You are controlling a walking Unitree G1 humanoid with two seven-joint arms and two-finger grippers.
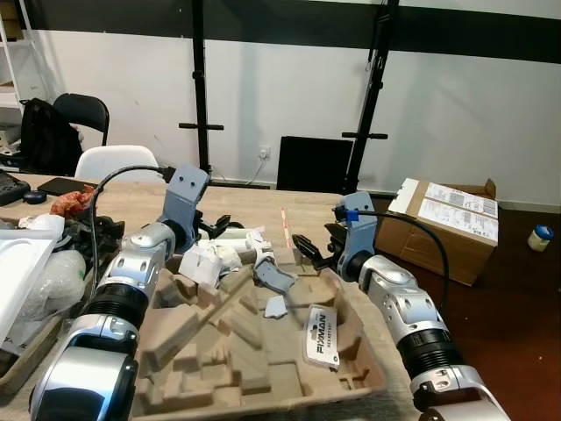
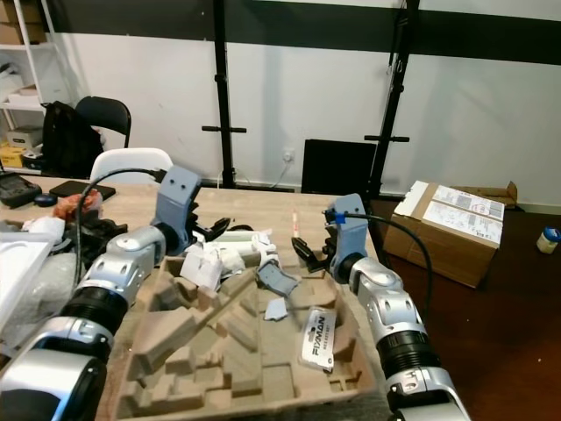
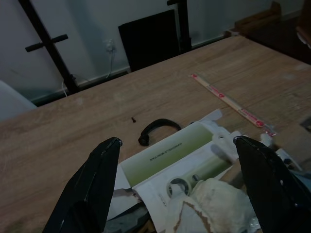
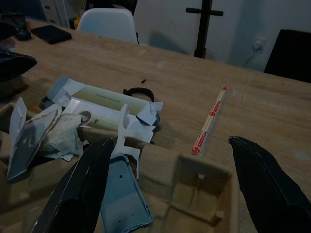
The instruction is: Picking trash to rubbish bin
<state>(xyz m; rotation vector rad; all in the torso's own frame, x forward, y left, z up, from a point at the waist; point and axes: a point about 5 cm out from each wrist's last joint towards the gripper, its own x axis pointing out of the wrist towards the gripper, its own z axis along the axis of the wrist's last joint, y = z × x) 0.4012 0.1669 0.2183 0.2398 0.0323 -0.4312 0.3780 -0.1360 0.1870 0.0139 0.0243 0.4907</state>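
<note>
Torn white packaging scraps (image 1: pixel 230 250) crowd the far rim of the brown moulded pulp tray (image 1: pixel 254 351); beyond them the wooden bench (image 1: pixel 254 203) lies mostly open, with one thin paper-wrapped stick (image 1: pixel 285 226).

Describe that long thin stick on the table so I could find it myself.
Start at the big brown pulp tray on the wooden table. Just beyond its far edge, between the two end effectors, lies the paper-wrapped stick. Unlike the crumpled white scraps nearby, it is straight, narrow and marked with red.
</note>
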